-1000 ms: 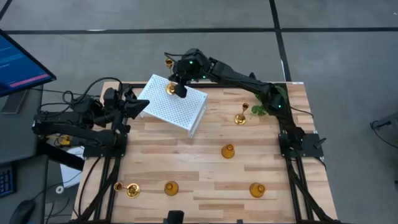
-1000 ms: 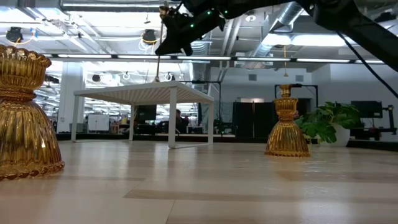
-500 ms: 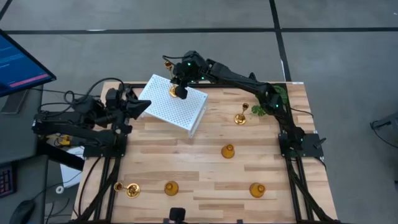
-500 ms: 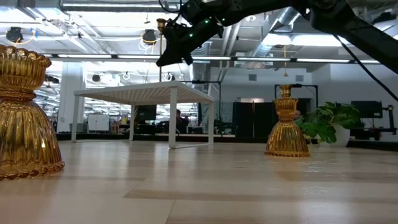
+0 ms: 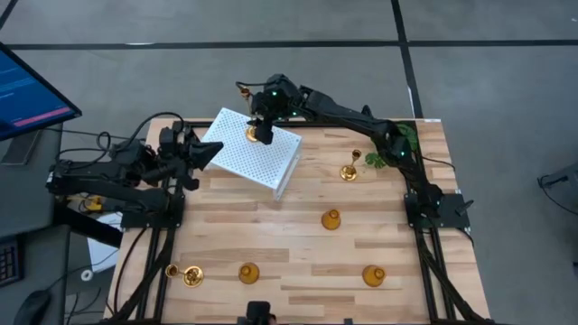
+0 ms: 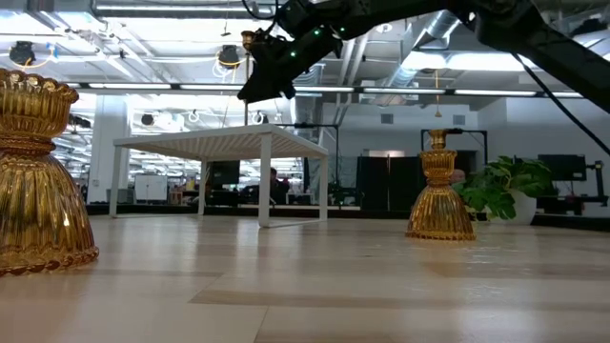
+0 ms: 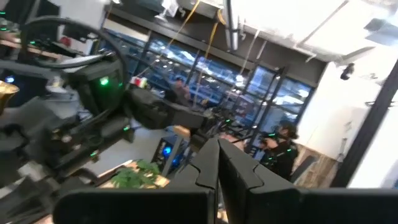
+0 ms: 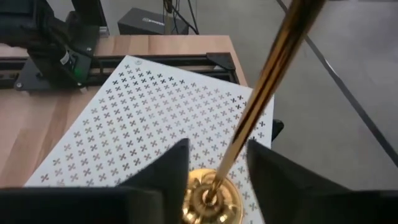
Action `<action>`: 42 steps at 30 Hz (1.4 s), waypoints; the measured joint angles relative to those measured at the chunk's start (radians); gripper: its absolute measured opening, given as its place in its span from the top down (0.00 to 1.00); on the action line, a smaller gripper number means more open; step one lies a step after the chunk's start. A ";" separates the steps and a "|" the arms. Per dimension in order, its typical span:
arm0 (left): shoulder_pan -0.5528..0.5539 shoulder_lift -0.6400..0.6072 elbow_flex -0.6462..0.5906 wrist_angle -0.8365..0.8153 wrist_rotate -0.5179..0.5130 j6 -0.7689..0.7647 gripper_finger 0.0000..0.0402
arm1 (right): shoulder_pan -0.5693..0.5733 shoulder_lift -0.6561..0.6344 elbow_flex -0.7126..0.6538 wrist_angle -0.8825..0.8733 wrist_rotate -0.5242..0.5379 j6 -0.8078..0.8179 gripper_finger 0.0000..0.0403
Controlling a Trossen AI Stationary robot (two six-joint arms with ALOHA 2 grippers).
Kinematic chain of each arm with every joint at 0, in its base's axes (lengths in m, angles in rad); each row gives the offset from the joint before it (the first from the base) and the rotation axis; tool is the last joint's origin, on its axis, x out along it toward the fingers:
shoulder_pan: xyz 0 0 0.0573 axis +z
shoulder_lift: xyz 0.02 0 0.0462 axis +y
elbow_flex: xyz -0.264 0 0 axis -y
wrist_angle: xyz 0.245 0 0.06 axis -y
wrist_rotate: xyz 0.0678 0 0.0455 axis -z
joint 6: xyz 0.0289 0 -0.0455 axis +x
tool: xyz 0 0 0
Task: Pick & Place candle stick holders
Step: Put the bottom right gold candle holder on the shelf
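A tall-stemmed gold candle stick holder (image 8: 249,118) stands with its round base (image 8: 210,200) on the white perforated platform (image 5: 257,158) at the table's far left-centre. My right gripper (image 8: 216,169) is open low around the stem, one finger on each side with a gap on both. In the high view it (image 5: 262,134) hovers over the platform's far edge. My left gripper (image 5: 209,152) waits shut at the table's left edge, beside the platform. Another tall holder (image 5: 349,168) stands near the plant, and a further one (image 5: 186,274) is at the near left corner. Three short bell-shaped holders (image 5: 331,218) (image 5: 373,275) (image 5: 248,272) rest on their wide bases.
A green leafy plant (image 5: 390,149) sits at the far right, beside the right arm. In the low view the platform (image 6: 219,143) stands on thin legs, with bell-shaped holders at left (image 6: 38,181) and right (image 6: 439,191). Bare wood lies between the platform and the near row.
My right gripper has come down toward the platform with the tall holder, whose top now sits lower in the low view. It has then begun to open. My left gripper has crept a little toward the table's right.
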 joint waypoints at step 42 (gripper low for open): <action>0.736 0.360 0.000 -0.151 0.530 0.352 0.50 | 0.356 -1.037 -0.002 -0.770 0.335 0.218 0.36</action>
